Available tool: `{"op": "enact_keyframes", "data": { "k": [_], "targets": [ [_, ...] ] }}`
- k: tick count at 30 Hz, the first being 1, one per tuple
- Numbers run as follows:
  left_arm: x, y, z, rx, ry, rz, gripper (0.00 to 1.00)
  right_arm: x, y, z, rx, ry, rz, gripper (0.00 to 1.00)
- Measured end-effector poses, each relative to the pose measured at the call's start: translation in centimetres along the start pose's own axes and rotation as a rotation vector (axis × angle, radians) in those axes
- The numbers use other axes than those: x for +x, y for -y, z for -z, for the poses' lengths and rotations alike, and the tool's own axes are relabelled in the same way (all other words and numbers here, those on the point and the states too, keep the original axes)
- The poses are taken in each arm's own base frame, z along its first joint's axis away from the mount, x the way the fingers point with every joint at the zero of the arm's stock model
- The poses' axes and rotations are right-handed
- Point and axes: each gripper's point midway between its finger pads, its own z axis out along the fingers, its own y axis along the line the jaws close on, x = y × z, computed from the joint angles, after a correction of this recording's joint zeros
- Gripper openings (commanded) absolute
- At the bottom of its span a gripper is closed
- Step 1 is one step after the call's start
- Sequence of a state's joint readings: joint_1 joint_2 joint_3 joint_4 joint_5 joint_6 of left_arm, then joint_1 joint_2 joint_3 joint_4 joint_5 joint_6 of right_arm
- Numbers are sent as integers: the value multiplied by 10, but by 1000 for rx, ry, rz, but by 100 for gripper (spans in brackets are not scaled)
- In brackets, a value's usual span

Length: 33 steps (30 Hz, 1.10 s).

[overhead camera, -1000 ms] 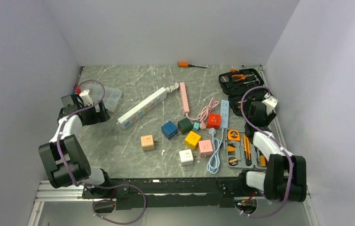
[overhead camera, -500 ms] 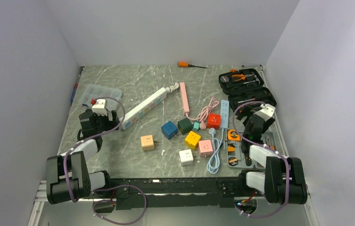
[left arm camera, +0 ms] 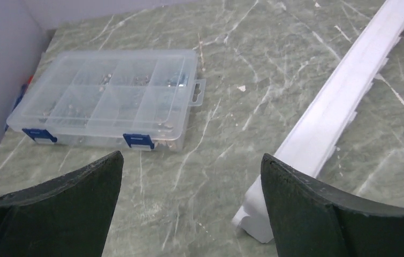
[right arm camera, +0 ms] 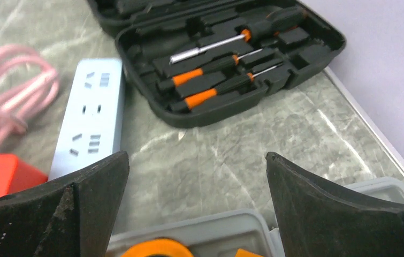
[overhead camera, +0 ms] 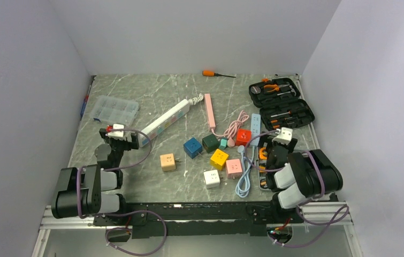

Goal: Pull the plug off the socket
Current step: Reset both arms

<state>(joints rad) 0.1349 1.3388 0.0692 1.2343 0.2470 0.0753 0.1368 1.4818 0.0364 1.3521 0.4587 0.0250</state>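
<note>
Marble table (overhead camera: 151,91), white power strip (overhead camera: 162,122), clear box (overhead camera: 115,110), orange screwdriver (overhead camera: 210,73)

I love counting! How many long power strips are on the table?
3. The white strip lies left of centre, the pink strip in the middle, the blue strip further right. None seems hidden.

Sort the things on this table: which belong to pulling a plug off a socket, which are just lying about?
Job: long white power strip; pink power strip; pale blue power strip; coloured cube sockets.
Lying about: clear plastic compartment box; orange-handled screwdriver; black tool case.
</note>
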Motion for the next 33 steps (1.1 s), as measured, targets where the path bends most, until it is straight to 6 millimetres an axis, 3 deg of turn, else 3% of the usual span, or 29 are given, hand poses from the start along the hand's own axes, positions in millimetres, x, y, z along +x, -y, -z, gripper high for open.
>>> {"op": "enact_keyframes", "data": {
  "k": [3, 5, 8, 12, 21, 33],
  "targets": [
    [-7, 5, -2, 9, 21, -26, 99, 11, -10, 4, -45, -19, 73, 100],
    [-9, 6, -10, 8, 12, -26, 99, 3, -13, -1, -44, 3, 70, 100],
    [-20, -4, -30, -30, -5, -21, 99, -12, -9, -26, 1, 8, 28, 100],
    [-19, -10, -33, -62, -23, -17, 100, -31, 10, -50, 58, 25, -41, 100],
    [-9, -12, -31, -77, -64, -12, 99, -15, 8, -46, 37, -38, -46, 100],
    [-8, -13, -31, -82, -68, -12, 99, -13, 7, -46, 29, -46, -45, 100]
  ]
}}
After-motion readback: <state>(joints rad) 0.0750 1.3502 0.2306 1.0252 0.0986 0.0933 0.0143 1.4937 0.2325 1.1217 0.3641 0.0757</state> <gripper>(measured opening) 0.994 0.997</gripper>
